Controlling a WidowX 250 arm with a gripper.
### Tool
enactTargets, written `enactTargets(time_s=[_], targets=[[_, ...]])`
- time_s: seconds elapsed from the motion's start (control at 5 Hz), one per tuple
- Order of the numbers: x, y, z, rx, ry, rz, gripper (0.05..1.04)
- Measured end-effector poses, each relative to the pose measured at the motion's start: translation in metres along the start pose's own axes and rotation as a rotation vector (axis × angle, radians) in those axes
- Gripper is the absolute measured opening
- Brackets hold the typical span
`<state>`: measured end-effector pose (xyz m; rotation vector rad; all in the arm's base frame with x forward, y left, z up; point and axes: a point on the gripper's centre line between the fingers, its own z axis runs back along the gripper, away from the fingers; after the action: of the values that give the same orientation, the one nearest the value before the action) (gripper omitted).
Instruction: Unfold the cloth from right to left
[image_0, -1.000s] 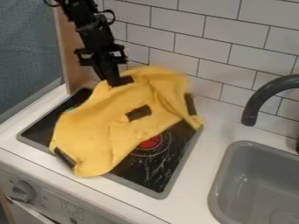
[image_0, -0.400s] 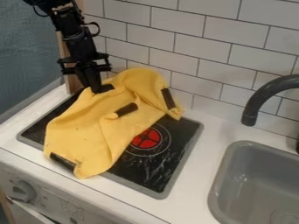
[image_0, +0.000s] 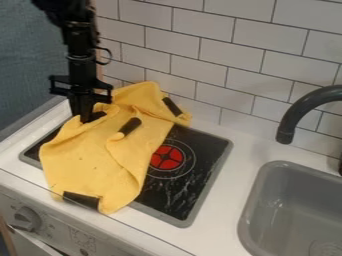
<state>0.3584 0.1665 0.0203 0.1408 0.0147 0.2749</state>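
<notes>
Knob (image_0: 27, 219): at our 8 o'clock, on the stove front below the counter (image_0: 217, 237).
Cloth (image_0: 93, 160): yellow, creased, sweeping from our 7 round to 11 o'clock; near end lies close to the counter's front edge, dark patches (image_0: 81, 200) showing.
Sink (image_0: 280, 164): grey, between our 4 and 5.
Cooktop (image_0: 194, 185): black, under the cloth; we see the red burner (image_0: 167, 157) at 6.
Gripper (image_0: 85, 119): at our 9, clamped on the cloth.
Tap (image_0: 300, 107): dark, curved, near 3.
Tiles (image_0: 250, 60): white, behind, round 1.
</notes>
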Motion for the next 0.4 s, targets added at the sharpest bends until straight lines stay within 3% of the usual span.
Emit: enactTargets(time_s=[0.2,0.4], targets=[[-0.0022,-0.0004,0.0003,0.024,0.015,0.032,0.072],[-0.0028,-0.0021,-0.0004,0.015,0.017,0.056,0.223]])
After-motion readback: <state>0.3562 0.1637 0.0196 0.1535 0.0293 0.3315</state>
